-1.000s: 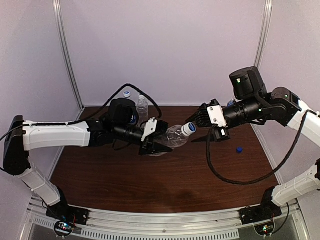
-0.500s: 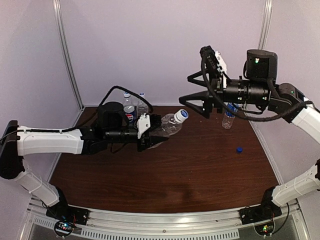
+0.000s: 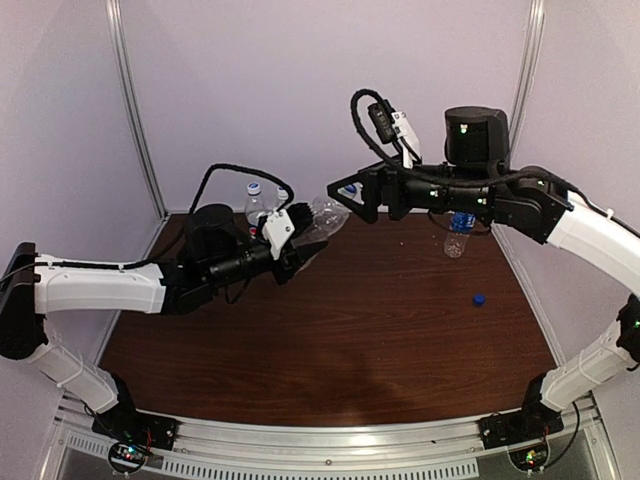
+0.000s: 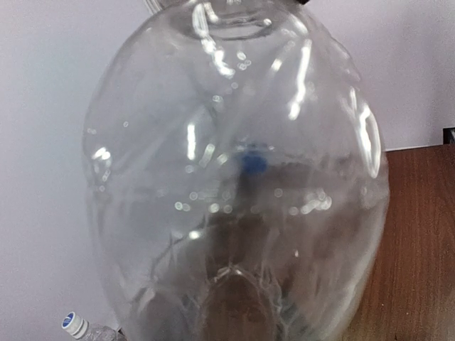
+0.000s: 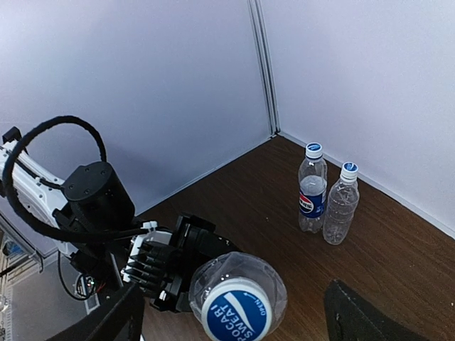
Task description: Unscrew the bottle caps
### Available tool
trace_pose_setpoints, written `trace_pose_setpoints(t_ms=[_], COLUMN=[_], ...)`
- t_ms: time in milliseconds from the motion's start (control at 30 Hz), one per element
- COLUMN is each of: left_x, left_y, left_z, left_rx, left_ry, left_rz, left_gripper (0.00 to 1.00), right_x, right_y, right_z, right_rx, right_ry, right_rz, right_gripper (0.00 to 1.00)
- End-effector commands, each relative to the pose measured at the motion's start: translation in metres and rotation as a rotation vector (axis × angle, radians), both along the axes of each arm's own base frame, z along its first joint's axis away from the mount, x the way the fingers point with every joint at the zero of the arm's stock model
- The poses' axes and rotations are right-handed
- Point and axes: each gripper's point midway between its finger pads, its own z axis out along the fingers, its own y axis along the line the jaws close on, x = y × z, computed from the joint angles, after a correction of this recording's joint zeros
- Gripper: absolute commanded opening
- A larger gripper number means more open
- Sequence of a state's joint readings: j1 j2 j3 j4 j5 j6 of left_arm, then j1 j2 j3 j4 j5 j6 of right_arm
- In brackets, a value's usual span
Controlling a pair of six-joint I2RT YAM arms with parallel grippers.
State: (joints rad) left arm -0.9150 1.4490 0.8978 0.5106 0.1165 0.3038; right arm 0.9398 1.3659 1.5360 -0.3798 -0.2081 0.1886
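Observation:
My left gripper (image 3: 292,243) is shut on the body of a plain clear bottle (image 3: 320,217), holding it above the table, tilted, neck towards the right arm. The bottle fills the left wrist view (image 4: 242,177) and hides the fingers there. Its cap (image 5: 237,312) is white with a blue centre and sits on the neck. My right gripper (image 5: 234,323) is open, its dark fingers (image 5: 359,316) wide on either side of the cap and apart from it. In the top view the right gripper (image 3: 348,198) is at the bottle's mouth.
A Pepsi bottle (image 5: 311,186) and a plain clear bottle (image 5: 340,202), both capped, stand at the back left corner. A blue-labelled bottle (image 3: 457,233) stands at the back right, its top hidden by the right arm. A loose dark blue cap (image 3: 480,298) lies on the table.
The left arm has carried the bottle back and to the left, tilting its neck upward. The right gripper has stayed open, risen and followed the bottle leftward.

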Motion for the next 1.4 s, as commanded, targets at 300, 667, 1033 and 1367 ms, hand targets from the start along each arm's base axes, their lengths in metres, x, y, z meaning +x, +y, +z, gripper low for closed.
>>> trace_pose_setpoints(t_ms=[300,667,1033,1367], left_x=[0.008,-0.021,-0.072,-0.056], left_y=[0.011,0.0,-0.009,-0.007], left_z=[0.012,-0.009,-0.058,-0.053], left_rx=[-0.037,0.095,0.293,0.286], left_ry=[-0.035,-0.03,0.098,0.094], left_rz=[0.064,-0.12,-0.431,-0.338], left_gripper=[0.33,0.33,0.32,0.31], right_x=[0.0,-0.045,-0.128,-0.022], right_y=[0.012,0.005,-0.042,-0.056], right_z=[-0.015,-0.03,-0.048,-0.013], right_rx=[-0.045,-0.292,-0.422,-0.396], right_ry=[-0.004,-0.195,-0.599,-0.573], right_rz=[0.028,0.332,0.758,0.088], right_gripper=[0.34,0.0,0.0,0.0])
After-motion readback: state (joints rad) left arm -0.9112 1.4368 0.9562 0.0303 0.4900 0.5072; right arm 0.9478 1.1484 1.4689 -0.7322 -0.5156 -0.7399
